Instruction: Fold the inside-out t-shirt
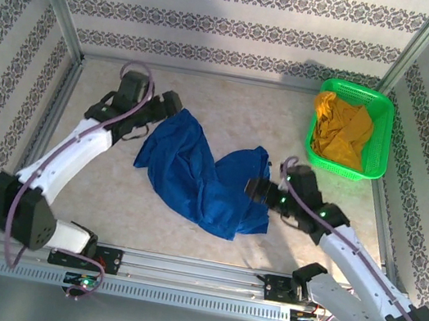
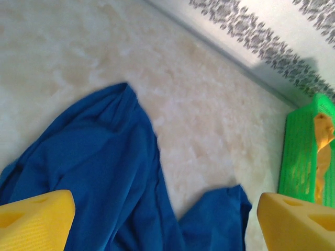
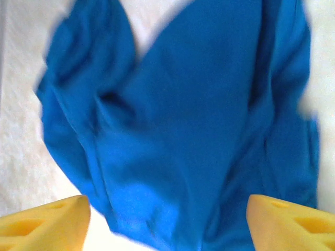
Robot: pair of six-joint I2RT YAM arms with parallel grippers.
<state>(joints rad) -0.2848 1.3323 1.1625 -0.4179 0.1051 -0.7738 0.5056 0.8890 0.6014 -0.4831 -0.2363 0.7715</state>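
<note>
The inside-out t-shirt (image 1: 199, 176) lies crumpled in a loose V in the middle of the table, royal blue. My left gripper (image 1: 167, 109) hovers at its far left corner. In the left wrist view that gripper (image 2: 166, 225) is open, its yellow fingers (image 2: 36, 219) far apart, with the t-shirt (image 2: 94, 167) spread on the table below and nothing held. My right gripper (image 1: 254, 188) sits over the shirt's right lobe. In the right wrist view it (image 3: 167, 225) is open too, yellow fingertips (image 3: 290, 222) wide apart above the blurred blue t-shirt (image 3: 188, 120).
A green basket (image 1: 378, 139) stands at the back right with a mustard-yellow garment (image 1: 341, 131) in it, and both show at the right edge of the left wrist view as basket (image 2: 301, 157) and garment (image 2: 323, 141). Patterned walls and metal rails enclose the beige table (image 1: 108, 200).
</note>
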